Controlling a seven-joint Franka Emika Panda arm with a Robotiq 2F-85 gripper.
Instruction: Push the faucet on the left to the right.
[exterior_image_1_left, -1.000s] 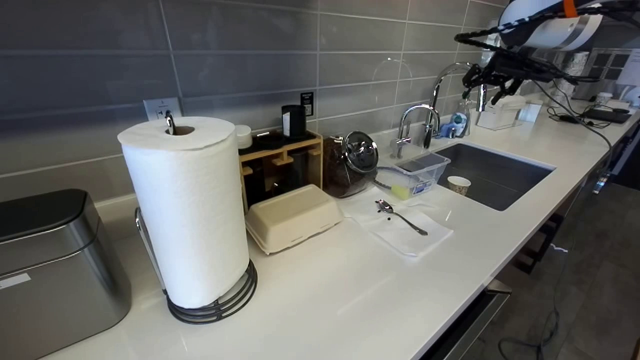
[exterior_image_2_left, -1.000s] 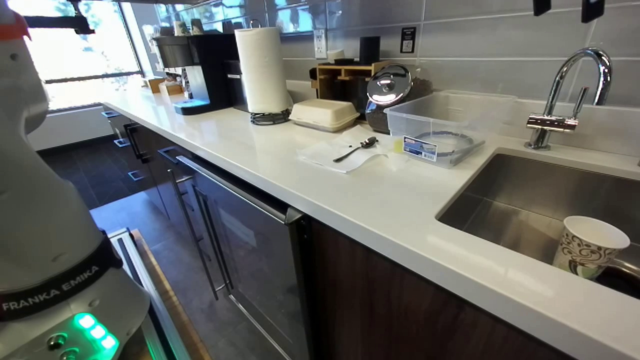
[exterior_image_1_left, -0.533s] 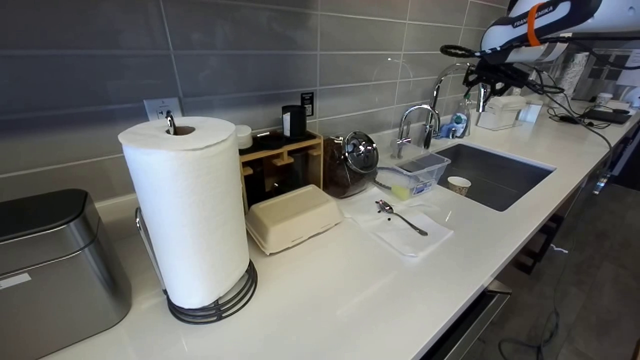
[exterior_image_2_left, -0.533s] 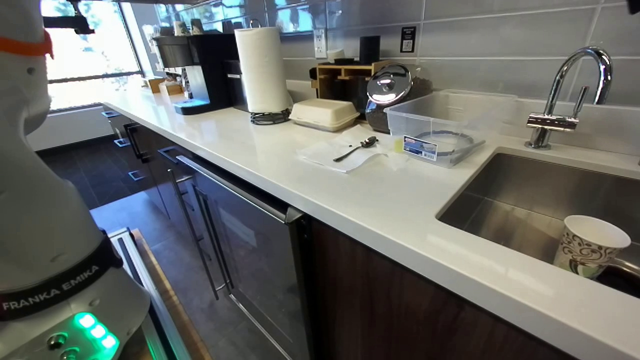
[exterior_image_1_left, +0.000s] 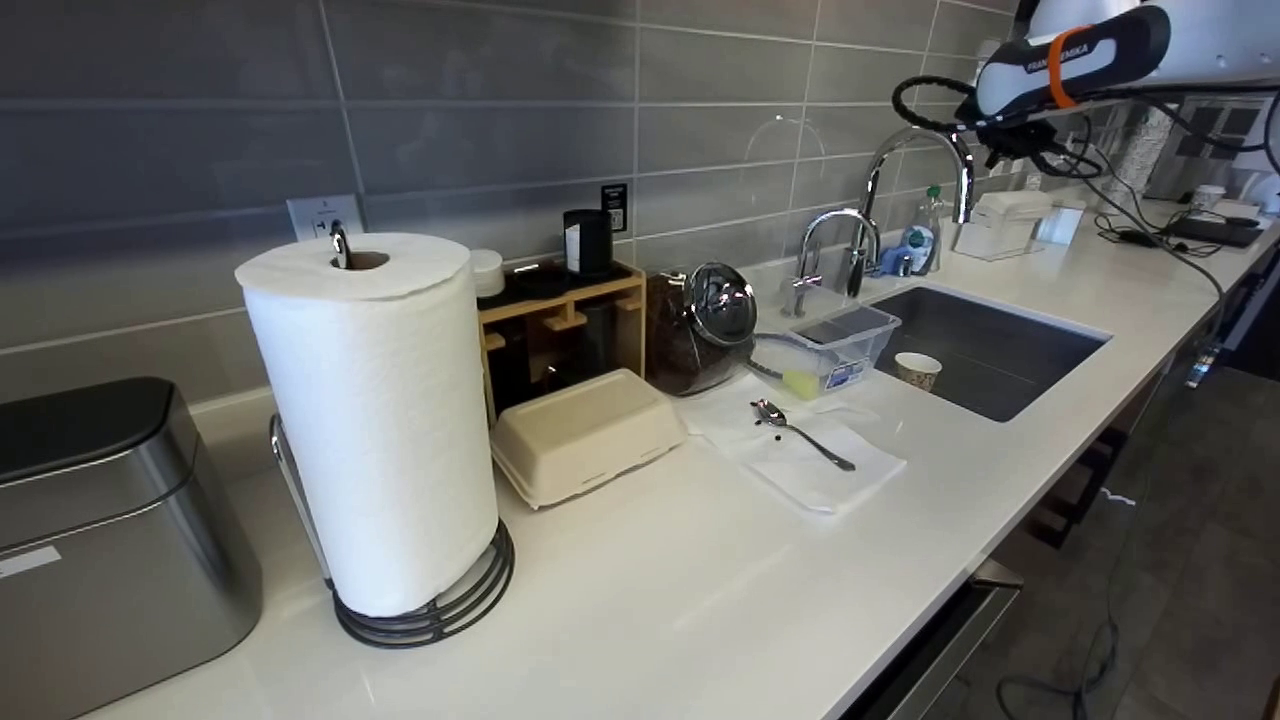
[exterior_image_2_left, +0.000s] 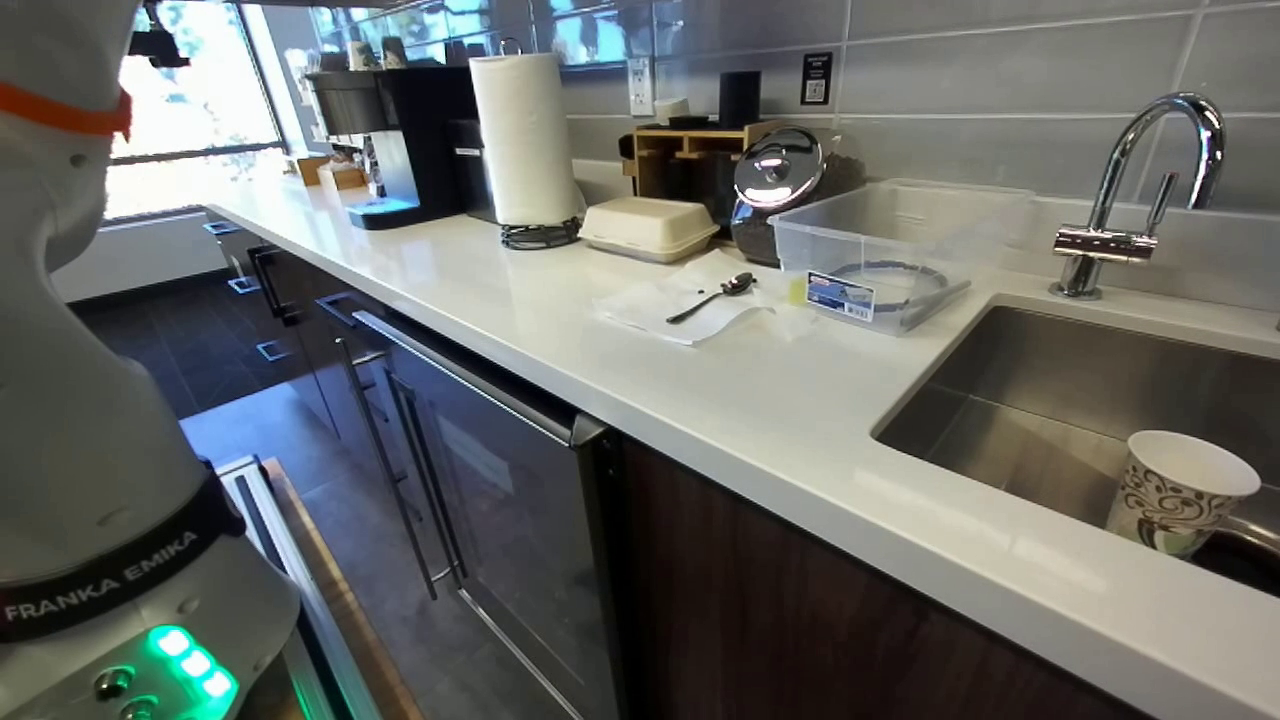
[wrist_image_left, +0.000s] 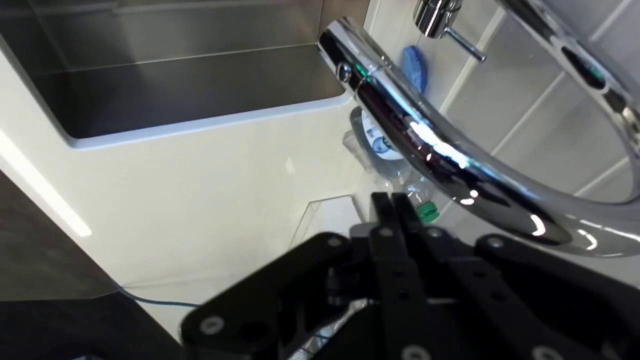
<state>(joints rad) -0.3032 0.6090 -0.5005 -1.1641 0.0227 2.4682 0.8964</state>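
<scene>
With your jaws together near the tall, curved, silver metal faucet (wrist_image_left: 465, 172), you look ready: next, gently push it right.

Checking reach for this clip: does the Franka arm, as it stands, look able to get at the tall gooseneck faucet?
Probably yes: in the wrist view, the shut pincer shows beside the tall faucet, nothing visibly blocking it; the green-capped bottle stands behind. Whether pincer and faucet touch, I can't tell.
</scene>
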